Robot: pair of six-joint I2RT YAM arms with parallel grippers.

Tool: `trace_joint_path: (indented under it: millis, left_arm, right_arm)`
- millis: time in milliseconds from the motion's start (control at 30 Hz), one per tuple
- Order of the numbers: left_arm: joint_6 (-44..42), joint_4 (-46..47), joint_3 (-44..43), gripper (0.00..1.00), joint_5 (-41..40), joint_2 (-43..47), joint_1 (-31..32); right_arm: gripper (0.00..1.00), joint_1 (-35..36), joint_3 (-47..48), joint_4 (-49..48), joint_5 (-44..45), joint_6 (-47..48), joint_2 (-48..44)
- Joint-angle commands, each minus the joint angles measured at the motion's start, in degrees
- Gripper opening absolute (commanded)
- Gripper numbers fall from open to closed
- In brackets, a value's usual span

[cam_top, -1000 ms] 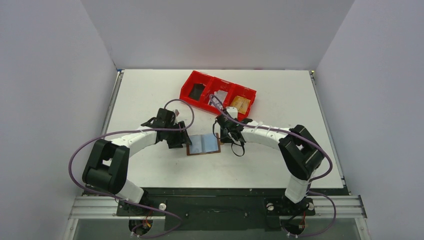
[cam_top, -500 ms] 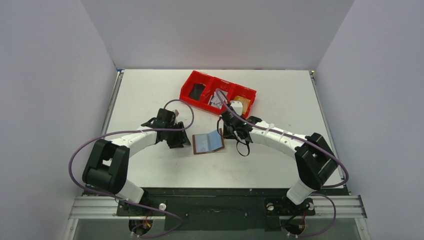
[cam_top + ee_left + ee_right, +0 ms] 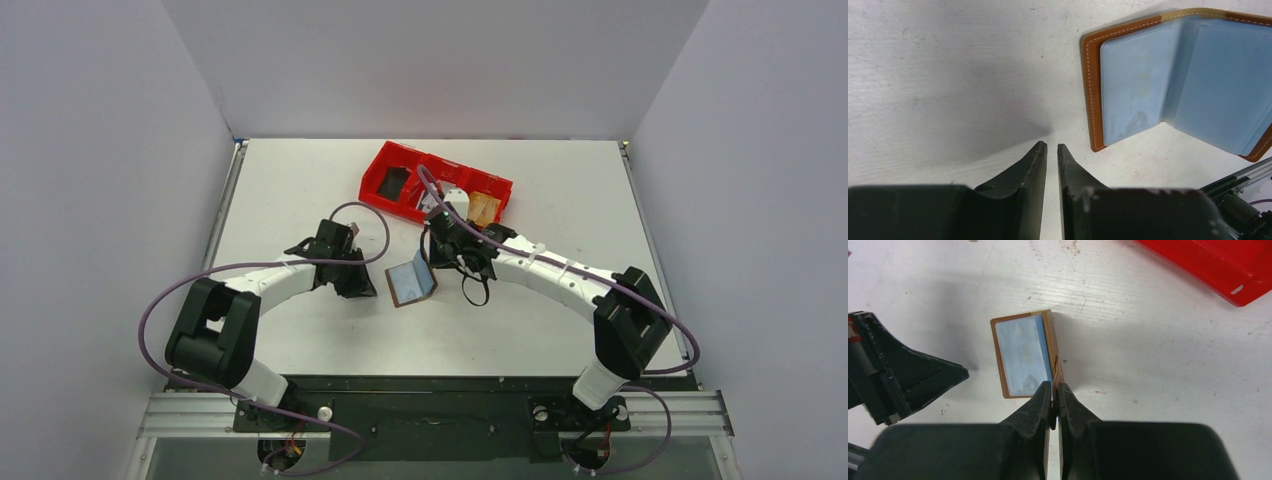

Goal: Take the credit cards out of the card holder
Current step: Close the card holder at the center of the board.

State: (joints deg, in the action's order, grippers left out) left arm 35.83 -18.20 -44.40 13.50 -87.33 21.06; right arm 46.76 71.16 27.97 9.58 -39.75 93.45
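The brown card holder lies mid-table, half open. Its left half lies flat and its right half is tipped up. My right gripper is shut on the edge of that raised half; in the right wrist view the leather flap sits pinched between the fingertips. The flat half's clear pocket is light blue. A tan-gold credit card lies in the red tray's right compartment. My left gripper rests on the table just left of the card holder, its jaws almost together and nothing between them.
The red three-compartment tray stands behind the card holder at the back centre, close to my right wrist. A dark item lies in its left compartment and a pale one in the middle. White walls enclose the table on three sides.
My right gripper has lifted the card holder's right half from flat to tipped up. My left jaws have closed to a thin slit, off the holder's left edge.
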Motion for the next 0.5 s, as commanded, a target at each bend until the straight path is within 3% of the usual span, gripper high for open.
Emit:
trace_joint_path:
  millis: [0,467]
  left_arm:
    - [0.7,2.5,-1.3,0.11,-0.9,-1.6,1.6]
    - [2.4,6.4,-3.3,0.04,-0.5,-8.0,4.1]
  right_arm:
    - [0.00,1.8,3.5,0.0,-0.7,-1.0,2.2]
    - [0.00,3.6,5.9,-3.1,-5.6,-3.8,6.9]
